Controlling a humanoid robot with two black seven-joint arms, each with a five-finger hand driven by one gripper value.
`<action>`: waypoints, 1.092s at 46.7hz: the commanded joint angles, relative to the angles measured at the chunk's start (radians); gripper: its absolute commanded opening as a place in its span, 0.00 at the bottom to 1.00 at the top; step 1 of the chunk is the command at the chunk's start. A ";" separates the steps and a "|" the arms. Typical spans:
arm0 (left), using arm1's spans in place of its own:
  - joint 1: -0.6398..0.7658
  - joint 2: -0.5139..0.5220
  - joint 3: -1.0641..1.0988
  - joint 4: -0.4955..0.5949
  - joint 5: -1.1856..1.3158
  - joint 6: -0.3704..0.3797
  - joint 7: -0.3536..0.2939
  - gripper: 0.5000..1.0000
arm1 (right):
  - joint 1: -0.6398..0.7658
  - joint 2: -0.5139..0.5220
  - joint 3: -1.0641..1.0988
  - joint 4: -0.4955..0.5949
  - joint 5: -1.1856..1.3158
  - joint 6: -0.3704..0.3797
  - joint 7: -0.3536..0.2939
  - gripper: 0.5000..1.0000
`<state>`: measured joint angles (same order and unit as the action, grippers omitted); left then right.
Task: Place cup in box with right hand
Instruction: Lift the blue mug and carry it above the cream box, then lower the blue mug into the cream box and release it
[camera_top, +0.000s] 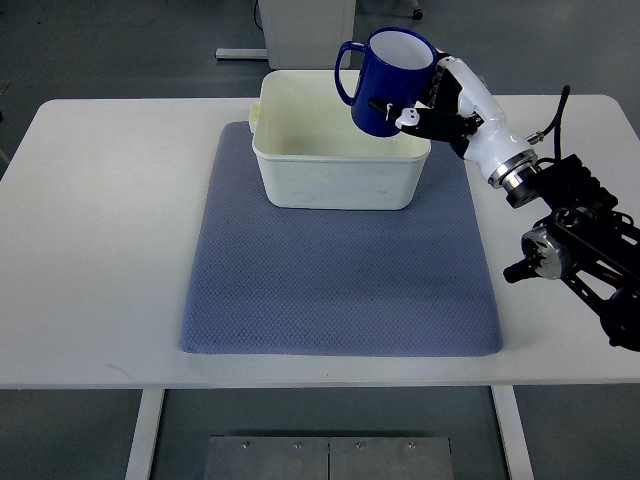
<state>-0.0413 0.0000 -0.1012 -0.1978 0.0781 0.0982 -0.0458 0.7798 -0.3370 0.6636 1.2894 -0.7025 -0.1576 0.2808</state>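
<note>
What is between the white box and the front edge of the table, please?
In the top view, only the blue-grey mat covers that stretch from the white box, then a bare strip of white table. Nothing stands on either.

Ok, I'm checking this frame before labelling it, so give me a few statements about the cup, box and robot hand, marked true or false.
1. The right robot hand grips the blue cup. True.
2. The cup rests on the box floor. False: it is held above the white box, over its right rear part.
3. The box stands on the blue-grey mat. True.
4. The cup's handle points to the picture's right. False: it points left.
5. The left arm reaches toward the box. False: no left arm is in view.
</note>
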 joint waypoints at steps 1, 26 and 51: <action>0.000 0.000 0.000 0.000 0.000 0.000 0.000 1.00 | 0.022 0.033 -0.002 -0.053 -0.002 0.000 -0.002 0.00; 0.000 0.000 0.000 0.000 0.000 0.000 0.000 1.00 | 0.113 0.225 -0.019 -0.288 -0.003 -0.042 -0.029 0.00; 0.000 0.000 0.000 0.000 0.000 0.000 0.000 1.00 | 0.147 0.269 -0.093 -0.395 -0.015 -0.166 -0.022 0.00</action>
<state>-0.0414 0.0000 -0.1012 -0.1979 0.0782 0.0982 -0.0460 0.9262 -0.0691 0.5769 0.8942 -0.7176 -0.3203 0.2576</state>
